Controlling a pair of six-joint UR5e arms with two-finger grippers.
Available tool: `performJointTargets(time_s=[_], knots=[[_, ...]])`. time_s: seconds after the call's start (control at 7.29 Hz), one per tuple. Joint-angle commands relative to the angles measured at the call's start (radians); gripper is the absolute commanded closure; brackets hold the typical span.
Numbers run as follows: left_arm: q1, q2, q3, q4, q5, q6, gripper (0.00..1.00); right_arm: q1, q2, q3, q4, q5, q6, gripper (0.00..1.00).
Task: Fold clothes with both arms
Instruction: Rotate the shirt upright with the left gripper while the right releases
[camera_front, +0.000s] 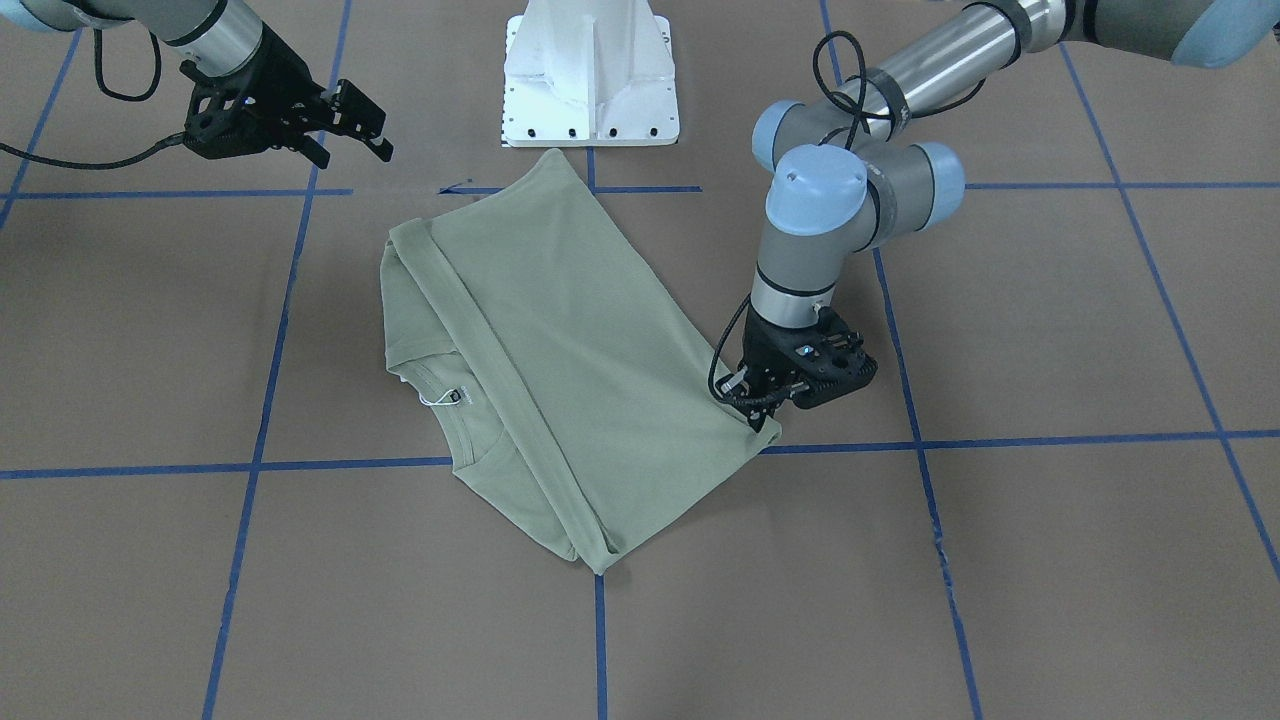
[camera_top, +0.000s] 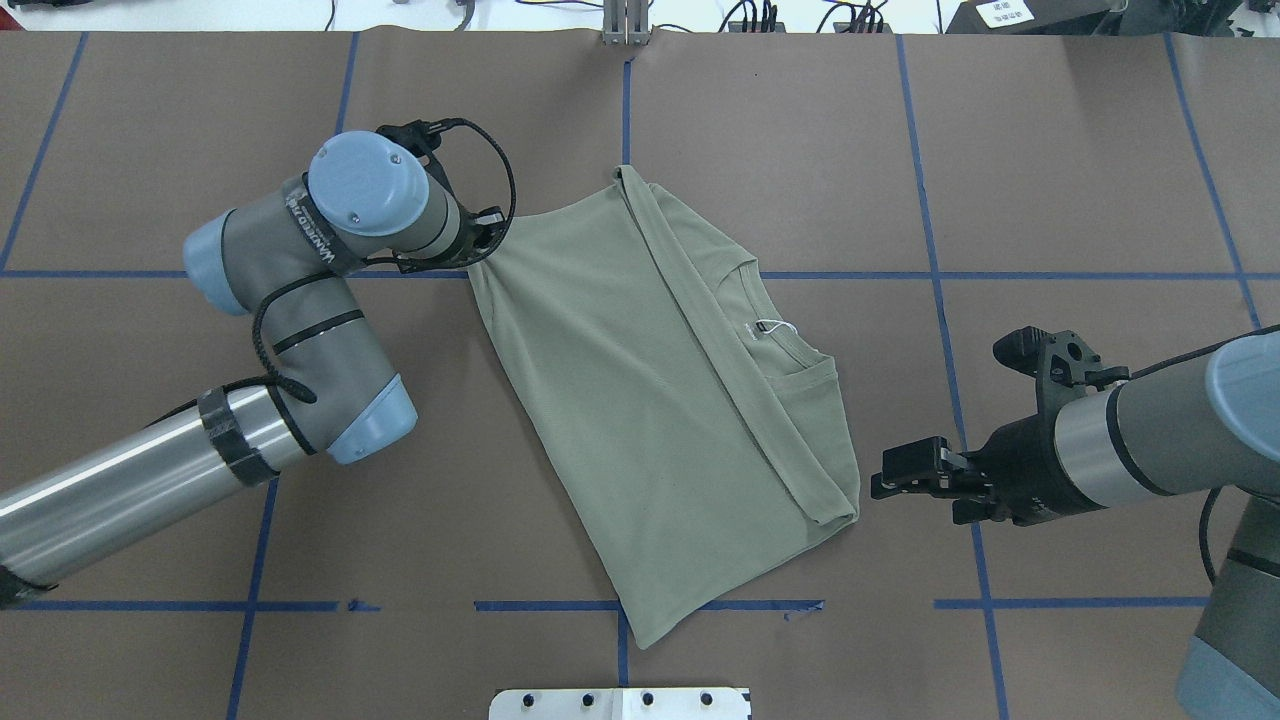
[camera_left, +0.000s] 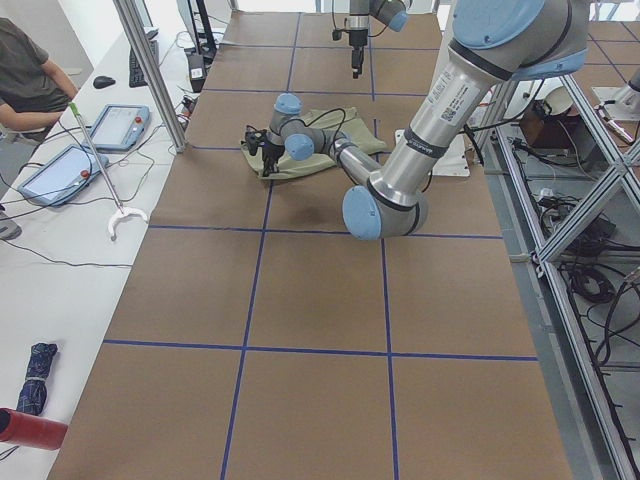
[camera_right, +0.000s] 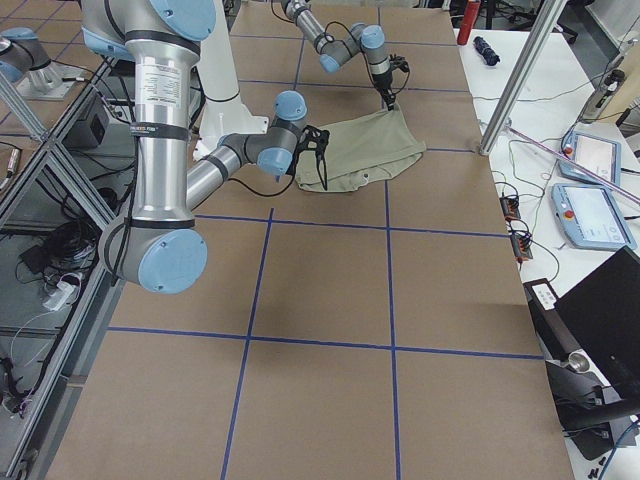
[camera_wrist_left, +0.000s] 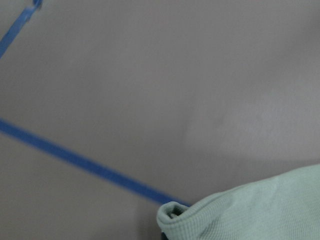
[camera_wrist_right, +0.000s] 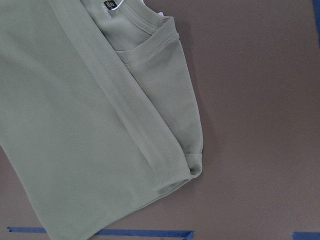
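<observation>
The sage-green shirt (camera_front: 560, 340) (camera_top: 650, 400) lies folded on the brown table, with the round neck and its white hang tag (camera_top: 770, 327) showing beside a long fold. My left gripper (camera_front: 762, 415) (camera_top: 482, 250) points down at the shirt's far corner on my left side. In the left wrist view a curled bit of that corner (camera_wrist_left: 172, 210) sits right at the fingers, so the gripper looks shut on it. My right gripper (camera_front: 355, 130) (camera_top: 895, 475) hovers open just off the near right corner, holding nothing. The right wrist view looks down on that folded corner (camera_wrist_right: 192, 165).
The white pedestal (camera_front: 590, 75) stands at the table's near edge, just in front of the shirt. Blue tape lines (camera_top: 940, 275) cross the brown surface. A seated person (camera_left: 25, 80), tablets (camera_left: 60, 170) and a metal post (camera_left: 150, 70) are along the operators' side.
</observation>
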Motion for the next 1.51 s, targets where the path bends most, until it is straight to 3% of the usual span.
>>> performJointTargets(time_s=[0.0,0.27,0.41,0.55,0.69,0.96,1.1,1.37], knots=[[-0.027,-0.137,0.234,-0.14,0.051,0.059,1.0,-0.003,0.0,-0.001,0.0,-0.013,0.0,0.0],[-0.013,-0.327,0.552,-0.35,0.119,0.058,1.0,-0.003,0.0,-0.006,0.0,-0.018,0.0,0.0],[-0.013,-0.325,0.561,-0.369,0.128,0.06,1.0,-0.003,0.0,-0.007,0.0,-0.035,-0.002,0.0],[-0.017,-0.323,0.561,-0.369,0.129,0.075,0.54,-0.007,0.0,-0.01,-0.002,-0.068,-0.002,0.0],[-0.027,-0.32,0.561,-0.369,0.13,0.168,0.01,-0.007,0.015,-0.023,-0.002,-0.085,-0.003,0.0],[-0.083,-0.314,0.554,-0.365,0.107,0.251,0.0,-0.01,0.069,-0.047,-0.014,-0.11,-0.015,0.0],[-0.096,-0.274,0.511,-0.349,0.033,0.268,0.0,-0.01,0.107,-0.068,-0.035,-0.118,-0.059,0.0],[-0.093,-0.101,0.265,-0.256,-0.014,0.303,0.0,-0.012,0.245,-0.101,-0.238,-0.145,-0.287,0.0]])
